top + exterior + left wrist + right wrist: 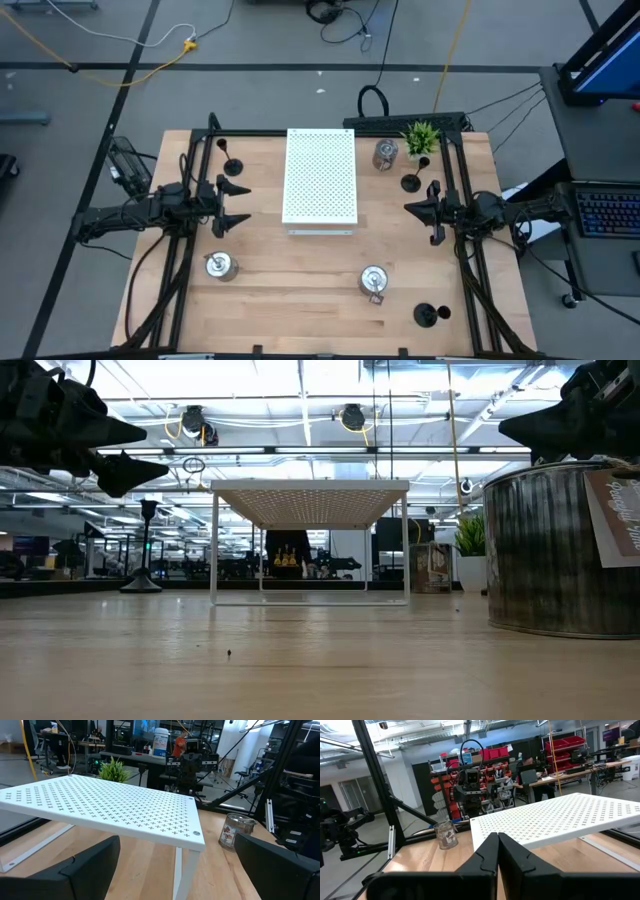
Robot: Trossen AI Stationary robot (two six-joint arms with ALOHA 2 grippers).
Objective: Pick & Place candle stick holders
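We're at the very start here: nothing's grabbed, the white perforated board (320,177) sits mid-counter (290,290), and the candle stick holders are scattered around it, black ones at the back left (233,163), right (411,181) and front right (426,314), silver ones front left (219,265), front centre (374,281) and back right (386,153). The left end effector (236,205) hovers wide open and empty, so we'd drop it onto the front-left silver holder, while the right end effector (430,210) looks closed on nothing. The silver holders carry paper tags, but we can't read them.

Left claw (232,207) spread wide; right claw (424,210) closed, both raised.
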